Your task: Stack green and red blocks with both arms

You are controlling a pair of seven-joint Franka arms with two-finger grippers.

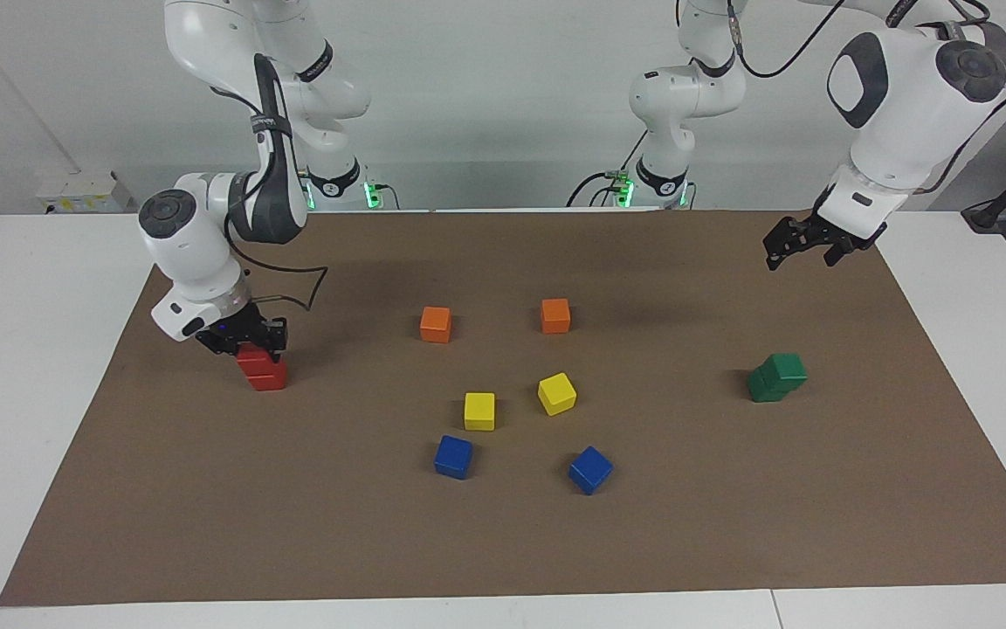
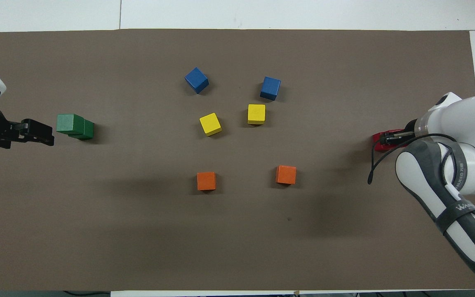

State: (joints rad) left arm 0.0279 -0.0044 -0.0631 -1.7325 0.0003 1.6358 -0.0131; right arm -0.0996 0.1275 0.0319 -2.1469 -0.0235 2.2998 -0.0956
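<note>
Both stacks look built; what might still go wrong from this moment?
1. The right pincer is shut on the top red block; pulling away carelessly may topple the red stack.
2. The top green block sits offset on the lower one, so a nudge might tip it.

Bright, even light from above; soft diffuse shadows on matte brown paper mat [image 1: 503, 542], broad dim patches under arms, small dark ones beside cubes; no glare; both views sharp; white tabletop [image 1: 23, 349] near overexposed.
</note>
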